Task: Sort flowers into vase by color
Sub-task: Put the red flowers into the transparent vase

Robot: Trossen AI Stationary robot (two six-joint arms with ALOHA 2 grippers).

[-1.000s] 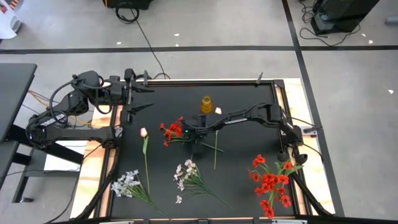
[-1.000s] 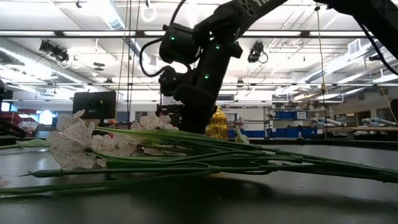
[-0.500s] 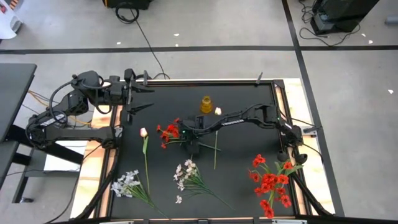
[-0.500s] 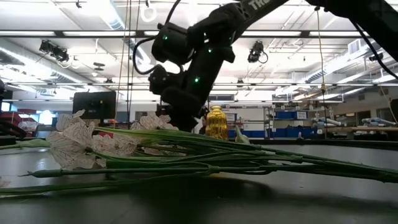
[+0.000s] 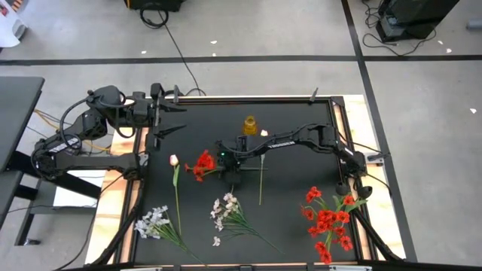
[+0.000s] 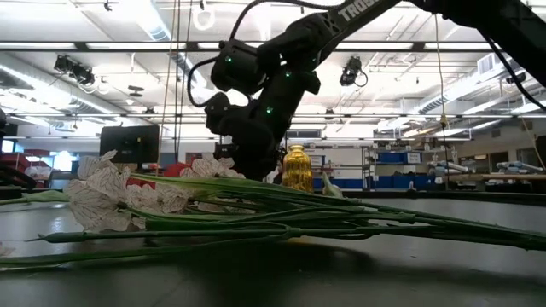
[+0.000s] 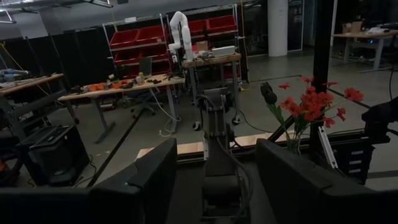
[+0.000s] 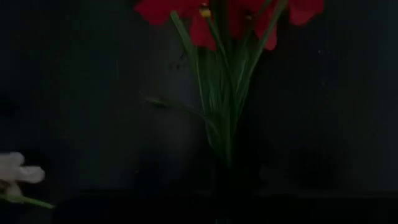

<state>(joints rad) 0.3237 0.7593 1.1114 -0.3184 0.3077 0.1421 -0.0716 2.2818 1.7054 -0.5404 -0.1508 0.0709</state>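
Red bunch [image 5: 202, 164] shifted left w/ right end effector [image 5: 226, 164], black table [image 5: 294, 181].

The table [image 5: 294, 226] has a black top and stands on a grey floor [image 5: 248, 75] crossed by dark tape lines [image 5: 226, 59]. A black cable [image 5: 177, 49] runs over the floor toward the table. A grey desk [image 5: 19, 120] sits at the left edge of the high view. In the low view, ceiling strip lights [image 6: 102, 44] hang in rows, with a monitor [image 6: 128, 141] and blue bins [image 6: 401, 158] far behind. The left wrist view shows red bin shelves [image 7: 134, 38], a cluttered workbench [image 7: 124, 84], a white robot arm [image 7: 182, 31] and a dark pillar [image 7: 322, 43].
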